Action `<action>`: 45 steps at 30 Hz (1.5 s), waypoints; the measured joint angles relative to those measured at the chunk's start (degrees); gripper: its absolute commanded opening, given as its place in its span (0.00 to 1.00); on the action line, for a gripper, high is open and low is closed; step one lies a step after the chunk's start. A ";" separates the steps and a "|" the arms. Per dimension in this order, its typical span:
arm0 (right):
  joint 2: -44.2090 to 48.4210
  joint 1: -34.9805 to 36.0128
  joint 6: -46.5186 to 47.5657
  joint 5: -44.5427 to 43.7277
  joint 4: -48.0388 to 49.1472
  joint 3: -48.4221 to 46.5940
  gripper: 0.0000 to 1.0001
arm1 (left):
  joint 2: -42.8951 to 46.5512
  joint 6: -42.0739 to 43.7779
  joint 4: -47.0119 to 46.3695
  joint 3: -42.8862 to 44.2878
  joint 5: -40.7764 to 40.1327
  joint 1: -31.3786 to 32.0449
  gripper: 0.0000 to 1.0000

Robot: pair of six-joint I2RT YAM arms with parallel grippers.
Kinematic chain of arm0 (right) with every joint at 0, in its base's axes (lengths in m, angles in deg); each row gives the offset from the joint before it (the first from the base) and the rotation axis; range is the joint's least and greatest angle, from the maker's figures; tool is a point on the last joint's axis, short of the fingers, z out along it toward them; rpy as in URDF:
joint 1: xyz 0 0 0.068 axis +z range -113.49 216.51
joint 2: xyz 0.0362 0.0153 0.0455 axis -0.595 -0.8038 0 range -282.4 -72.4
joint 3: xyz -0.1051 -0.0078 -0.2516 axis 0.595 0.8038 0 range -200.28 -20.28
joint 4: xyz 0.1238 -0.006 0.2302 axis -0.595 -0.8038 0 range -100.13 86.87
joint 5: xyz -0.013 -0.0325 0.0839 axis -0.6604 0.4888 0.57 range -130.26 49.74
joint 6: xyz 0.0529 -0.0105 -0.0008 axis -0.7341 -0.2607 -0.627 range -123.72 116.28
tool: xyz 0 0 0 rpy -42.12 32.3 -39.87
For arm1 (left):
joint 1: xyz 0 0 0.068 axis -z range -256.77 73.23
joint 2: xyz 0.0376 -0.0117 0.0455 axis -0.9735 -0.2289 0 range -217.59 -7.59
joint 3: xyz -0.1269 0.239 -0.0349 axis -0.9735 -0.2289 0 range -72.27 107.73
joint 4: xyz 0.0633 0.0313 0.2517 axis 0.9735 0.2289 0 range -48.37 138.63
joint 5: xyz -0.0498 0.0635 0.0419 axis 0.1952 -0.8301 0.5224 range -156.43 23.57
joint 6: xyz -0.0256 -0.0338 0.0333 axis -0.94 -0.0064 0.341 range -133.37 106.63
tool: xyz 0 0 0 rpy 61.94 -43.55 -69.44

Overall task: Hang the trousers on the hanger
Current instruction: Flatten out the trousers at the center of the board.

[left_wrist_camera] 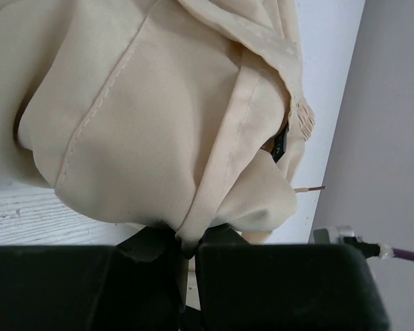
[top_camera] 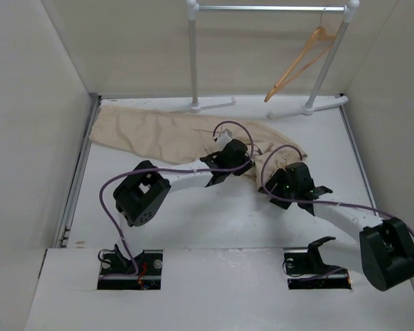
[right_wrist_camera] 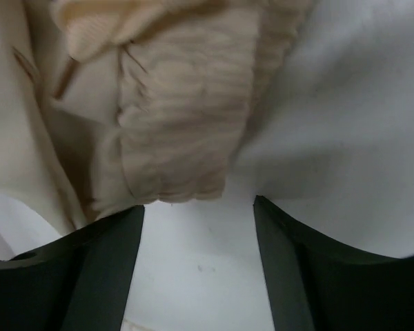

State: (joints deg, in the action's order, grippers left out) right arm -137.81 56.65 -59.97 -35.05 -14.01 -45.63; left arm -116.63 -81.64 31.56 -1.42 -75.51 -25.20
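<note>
the trousers (top_camera: 159, 134) lie spread over the far half of the white desk (top_camera: 228, 221), one long beige stretch reaching toward the far-left corner and the bunched end lying near the middle, where both arms meet it. the left tool (top_camera: 243, 160) sits right on that bunched end. from its own wrist camera the left tool (left_wrist_camera: 186, 247) is pinched tight on a fold of the trousers (left_wrist_camera: 145, 103), with a seam running straight down between the two dark fingers (left_wrist_camera: 148, 245) and the cloth rising off them in soft folds. a small black label (left_wrist_camera: 281, 145) shows at the cloth's edge. the right tool (top_camera: 276, 181) is just beside the gathered, ribbed edge of the trousers, on their right side. from its wrist camera the right tool (right_wrist_camera: 199, 234) stands wide apart with only bare desk (right_wrist_camera: 331, 103) between the fingers (right_wrist_camera: 103, 269). the ribbed band of the trousers (right_wrist_camera: 179, 131) ends just ahead of them, not touching as far as i can tell. the hanger (top_camera: 300, 61) hangs tilted by its hook from the garment rail (top_camera: 269, 8) at the back right, well apart from the trousers and both arms
</note>
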 measured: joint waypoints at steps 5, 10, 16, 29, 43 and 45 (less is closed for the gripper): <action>-6.10 0.11 0.72 -3.43 2.19 -3.06 0.37 | -0.09 -0.33 -0.44 -0.02 1.09 -0.76 0.01; -6.16 -0.57 1.14 -6.05 0.48 -3.96 0.13 | -0.09 -0.44 -0.81 -0.90 1.84 -1.57 0.00; 3.89 -7.21 5.62 -6.95 -9.11 -12.57 0.08 | 1.55 3.28 3.45 -0.90 3.85 -3.26 0.00; -5.31 -20.48 9.81 -6.21 -8.33 -34.77 0.06 | 1.49 30.18 24.87 32.52 0.48 -5.88 0.34; -8.48 -20.87 10.19 -4.79 -8.15 -36.70 0.07 | 23.74 25.05 28.30 -9.16 -13.18 10.91 0.43; -8.48 -20.85 10.32 -4.63 -8.15 -36.87 0.07 | 24.02 22.16 26.67 -11.93 -12.83 8.96 0.46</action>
State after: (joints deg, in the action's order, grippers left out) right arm -146.29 35.80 -49.65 -39.68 -22.16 -82.50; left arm -92.61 -59.48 58.23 -13.35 -88.34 -16.24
